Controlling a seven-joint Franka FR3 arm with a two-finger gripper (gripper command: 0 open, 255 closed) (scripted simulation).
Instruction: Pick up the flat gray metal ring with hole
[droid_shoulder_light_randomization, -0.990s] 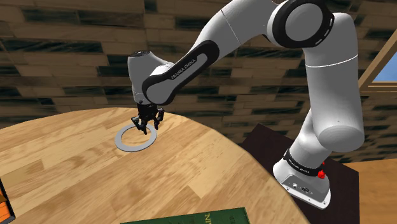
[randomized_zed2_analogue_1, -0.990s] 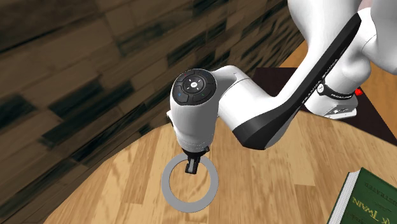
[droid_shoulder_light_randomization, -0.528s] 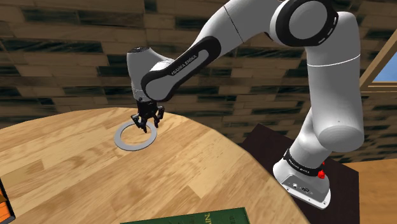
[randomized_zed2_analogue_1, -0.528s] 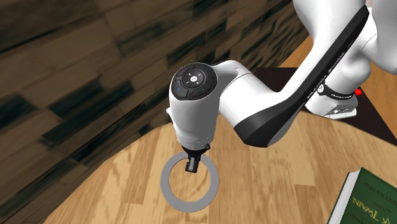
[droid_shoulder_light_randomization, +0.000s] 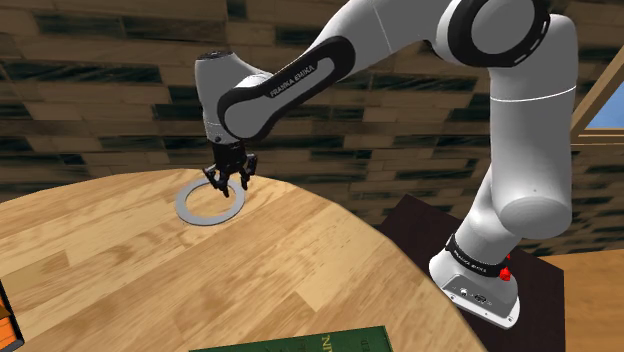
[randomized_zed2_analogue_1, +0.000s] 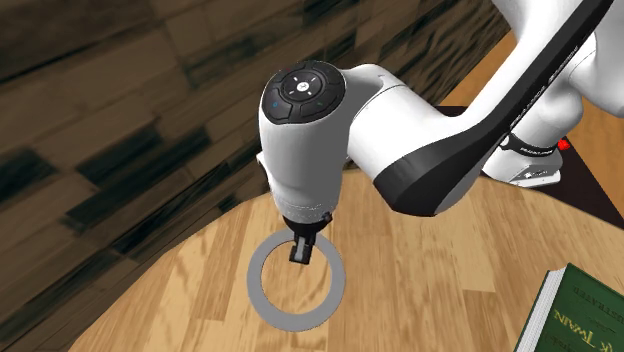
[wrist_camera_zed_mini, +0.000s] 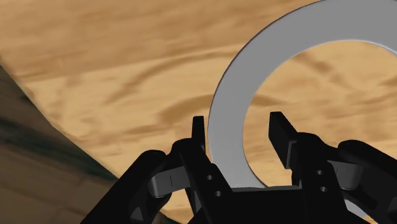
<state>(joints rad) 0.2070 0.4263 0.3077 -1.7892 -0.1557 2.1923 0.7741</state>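
Pale wooden tabletop (droid_shoulder_light_randomization: 150, 270) spreads below; toward its far left, my black two-finger gripper (droid_shoulder_light_randomization: 228, 183) is open around the band of the flat grey metal ring (wrist_camera_zed_mini: 222, 114). Grasp not yet made; lifting clear remains.

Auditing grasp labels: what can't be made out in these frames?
- Wrist view: ring runs off the frame edge; its near part is hidden behind the gripper.
- Second exterior view: green book cut off at the edge, title incomplete.
- Shoulder view: whether the ring is clear of the table cannot be told.
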